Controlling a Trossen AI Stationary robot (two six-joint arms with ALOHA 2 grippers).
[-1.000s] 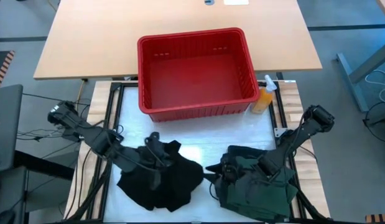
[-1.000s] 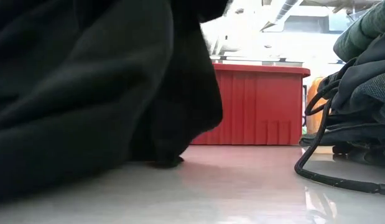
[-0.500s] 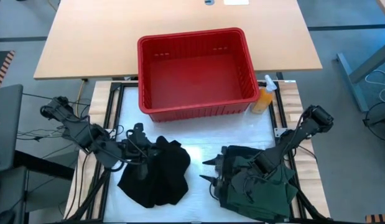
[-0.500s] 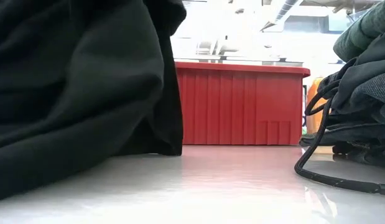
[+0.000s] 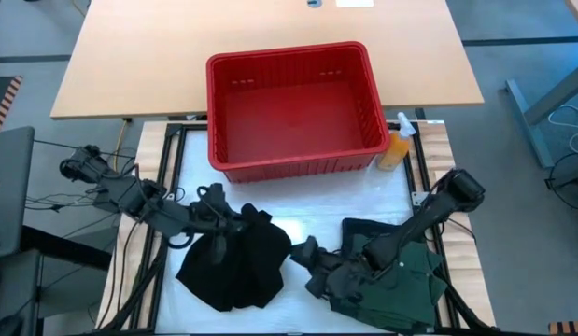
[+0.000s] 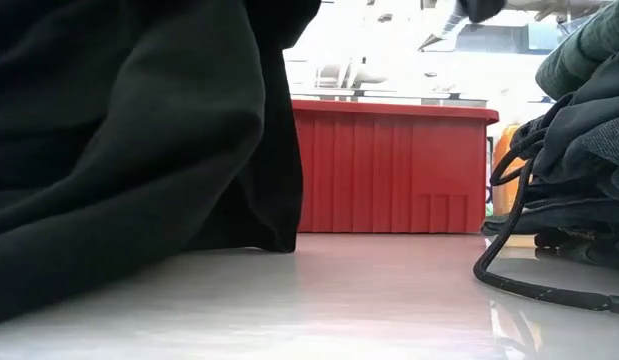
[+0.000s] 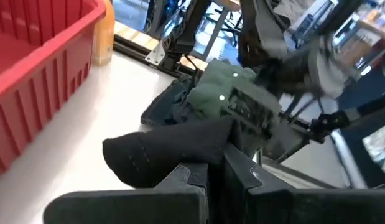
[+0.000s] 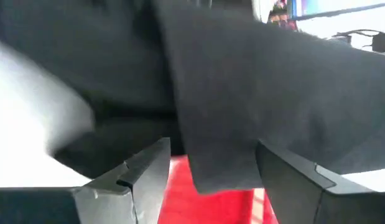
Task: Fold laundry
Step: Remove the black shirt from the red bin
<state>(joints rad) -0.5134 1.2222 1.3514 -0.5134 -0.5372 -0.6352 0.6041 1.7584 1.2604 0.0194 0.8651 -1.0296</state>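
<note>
White bench (image 5: pixel 345 201) in front of the red basket (image 5: pixel 293 107) carries the black garment (image 5: pixel 234 271), pinched at its top by the left gripper (image 5: pixel 217 207) with jaws shut. Just to its right, the right gripper (image 5: pixel 307 257) faces that cloth, jaws wide and empty, green shirt (image 5: pixel 396 289) under its arm.

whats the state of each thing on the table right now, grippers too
black garment: bunched, one edge lifted
green shirt: folded, on other clothes
red basket: upright, empty
orange spray bottle: upright, beside the basket
left gripper: shut on black garment
right gripper: open, pointing at black garment
</note>
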